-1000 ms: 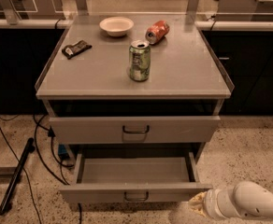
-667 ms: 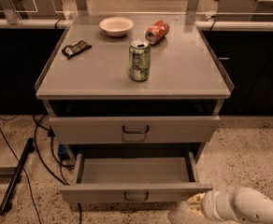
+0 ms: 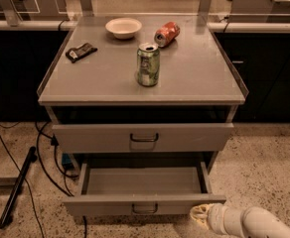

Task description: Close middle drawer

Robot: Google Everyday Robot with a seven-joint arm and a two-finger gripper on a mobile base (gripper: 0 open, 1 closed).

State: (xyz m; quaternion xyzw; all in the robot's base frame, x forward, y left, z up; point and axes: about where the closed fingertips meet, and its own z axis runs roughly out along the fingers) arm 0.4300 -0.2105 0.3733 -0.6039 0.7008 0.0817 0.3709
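Note:
The middle drawer (image 3: pixel 144 181) is pulled far out below the top drawer (image 3: pixel 143 137). It is wide, shallow and grey, and its inside looks bare. Its narrow front (image 3: pixel 105 205) carries a small dark centre pull handle (image 3: pixel 145 208). My gripper (image 3: pixel 200 215), cream-coloured on a white arm (image 3: pixel 254 224), is low at the bottom right. It is just in front of the right end of the drawer's front, close to it or touching it. The lowest drawer is out of view.
On the cabinet top (image 3: pixel 100 78) stand a green can (image 3: pixel 148 64), a tipped red can (image 3: pixel 166 33), a white bowl (image 3: pixel 123 27) and a dark packet (image 3: pixel 81 52). Black cables (image 3: pixel 45 162) and a dark rod (image 3: pixel 17 187) lie on the floor at the left.
My gripper has shifted slightly left, toward the right end of the middle drawer's front. The drawer stands as far out as before.

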